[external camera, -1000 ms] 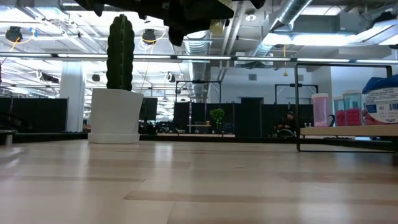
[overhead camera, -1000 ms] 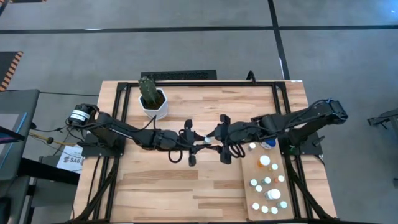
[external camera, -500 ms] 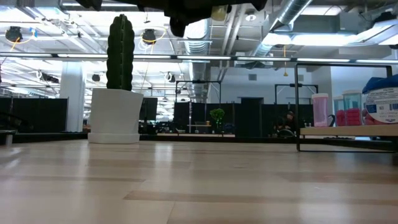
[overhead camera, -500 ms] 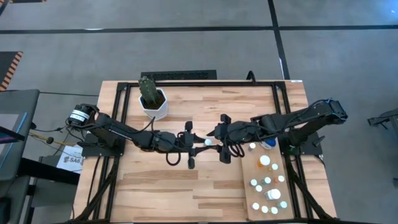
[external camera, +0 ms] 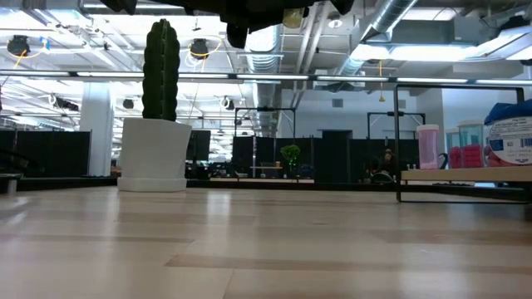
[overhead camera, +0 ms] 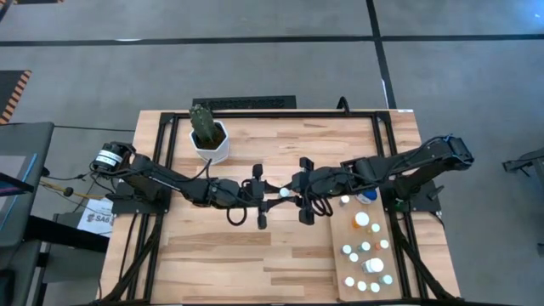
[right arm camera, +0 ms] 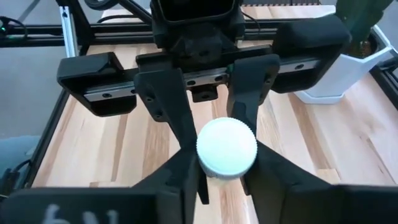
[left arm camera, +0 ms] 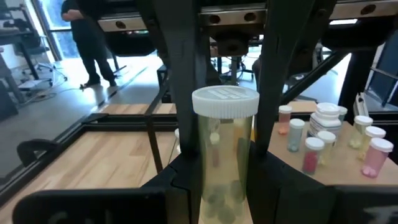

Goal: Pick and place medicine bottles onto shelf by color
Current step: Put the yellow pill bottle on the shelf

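Observation:
A clear medicine bottle [overhead camera: 283, 194] with a white cap hangs above the middle of the table between my two grippers. My left gripper [overhead camera: 274, 194] comes from the table's left and is shut on it. My right gripper [overhead camera: 293, 195] comes from the table's right and is shut on the cap end. The left wrist view shows the bottle [left arm camera: 224, 155] with small pieces inside. At the table's near right lies the shelf [overhead camera: 340, 234], a pale panel on which several white-capped medicine bottles [overhead camera: 367, 255] stand upright. My left gripper pinches the bottle's body near its base [left arm camera: 217, 186] between its two fingers. The fingers come level from the table's left and lie across the bottle. The bottle is lifted clear, cap upward. My right gripper has its two fingers on opposite sides of the white cap [right arm camera: 208, 155]. It comes from the table's right, slanting a little downward, and reaches the cap from its side. The left wrist view shows its fingers [left arm camera: 273, 93] against the cap's sides.
A white pot with a cactus [overhead camera: 208, 136] stands at the far left of the table. A black frame [overhead camera: 255, 115] runs along the table's far and side edges. Bare planks [overhead camera: 246, 255] lie in front of the arms. Beyond the table a person [left arm camera: 93, 37] stands.
My left gripper has tipped and rolled a little with the bottle. From above the bottle showed a stretch of its side a second ago; now little more than its cap shows. Both hands have kept their places.

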Available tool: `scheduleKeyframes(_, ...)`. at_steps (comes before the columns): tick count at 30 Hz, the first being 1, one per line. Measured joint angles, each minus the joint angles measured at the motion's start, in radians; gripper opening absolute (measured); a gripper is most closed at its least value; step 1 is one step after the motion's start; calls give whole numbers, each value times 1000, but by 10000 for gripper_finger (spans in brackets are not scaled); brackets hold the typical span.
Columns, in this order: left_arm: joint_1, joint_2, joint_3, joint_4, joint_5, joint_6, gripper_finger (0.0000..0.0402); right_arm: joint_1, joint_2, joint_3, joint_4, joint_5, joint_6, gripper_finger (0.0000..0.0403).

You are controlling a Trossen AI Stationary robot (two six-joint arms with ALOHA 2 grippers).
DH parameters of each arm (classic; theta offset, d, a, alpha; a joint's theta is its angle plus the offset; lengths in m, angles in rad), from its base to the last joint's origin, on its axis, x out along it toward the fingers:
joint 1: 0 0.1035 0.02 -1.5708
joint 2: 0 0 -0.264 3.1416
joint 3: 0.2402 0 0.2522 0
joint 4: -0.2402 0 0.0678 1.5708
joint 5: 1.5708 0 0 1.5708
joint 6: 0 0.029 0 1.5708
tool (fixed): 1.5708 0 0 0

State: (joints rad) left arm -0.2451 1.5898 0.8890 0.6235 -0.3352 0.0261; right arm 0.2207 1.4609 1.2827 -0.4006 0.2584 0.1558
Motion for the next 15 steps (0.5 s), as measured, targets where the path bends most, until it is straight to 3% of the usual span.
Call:
scheduleKeyframes(6, -1, 0, 0, 13, -57, -17, 77, -1, -12, 0, 2, 1, -4, 98)
scheduleKeyframes(15, -2, 0, 1, 54, -58, -20, 143, -3, -43, -1, -23, 1, -7, 101)
